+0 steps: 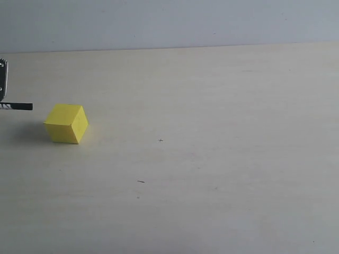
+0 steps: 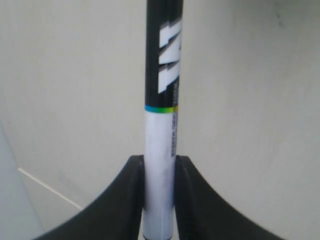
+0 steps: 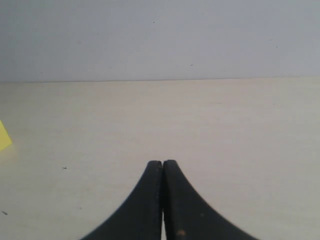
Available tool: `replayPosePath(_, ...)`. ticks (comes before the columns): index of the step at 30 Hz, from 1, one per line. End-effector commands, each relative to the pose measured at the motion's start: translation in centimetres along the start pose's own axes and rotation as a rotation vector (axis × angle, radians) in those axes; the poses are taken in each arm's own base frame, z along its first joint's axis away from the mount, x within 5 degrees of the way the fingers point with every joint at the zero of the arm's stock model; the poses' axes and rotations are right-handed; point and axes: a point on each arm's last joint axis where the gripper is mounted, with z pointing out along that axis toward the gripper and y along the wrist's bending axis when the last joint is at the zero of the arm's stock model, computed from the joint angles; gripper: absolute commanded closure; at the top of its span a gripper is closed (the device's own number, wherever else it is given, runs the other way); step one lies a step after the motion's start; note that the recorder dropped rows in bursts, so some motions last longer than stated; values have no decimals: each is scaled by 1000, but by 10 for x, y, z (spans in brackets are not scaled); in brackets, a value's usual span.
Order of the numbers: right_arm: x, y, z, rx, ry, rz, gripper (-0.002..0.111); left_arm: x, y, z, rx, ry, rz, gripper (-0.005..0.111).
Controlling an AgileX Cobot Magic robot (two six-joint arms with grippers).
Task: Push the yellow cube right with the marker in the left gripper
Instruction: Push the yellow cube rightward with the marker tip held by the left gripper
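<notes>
Soft, even light is filling the scene — the pale counter [image 1: 212, 159] is looking bright and flat. A faint shadow is lying left of the yellow cube [image 1: 66, 123]. Close up, the marker [image 2: 160, 135] is looking slightly blurred.

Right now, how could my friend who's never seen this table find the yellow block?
Start with the big pale table in front of the grey wall. Near its left side, a thin black marker pokes in from the edge. Just right of its tip sits the yellow cube, the only bright, boxy thing there.
</notes>
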Motion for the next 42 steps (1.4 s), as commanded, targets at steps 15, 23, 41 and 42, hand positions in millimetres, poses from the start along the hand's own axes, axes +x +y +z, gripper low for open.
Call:
replayPosePath(15,1,0,0,0,-7,-4,108,-34,-15,6,113,-43,149,107)
replayPosePath(23,1,0,0,0,-7,-4,108,-79,-17,-16,94,-51,323,107)
replayPosePath(41,1,0,0,0,-7,-4,108,-131,-23,-38,20,-154,232,107)
replayPosePath(42,1,0,0,0,-7,-4,108,-133,-23,-39,15,-141,258,107)
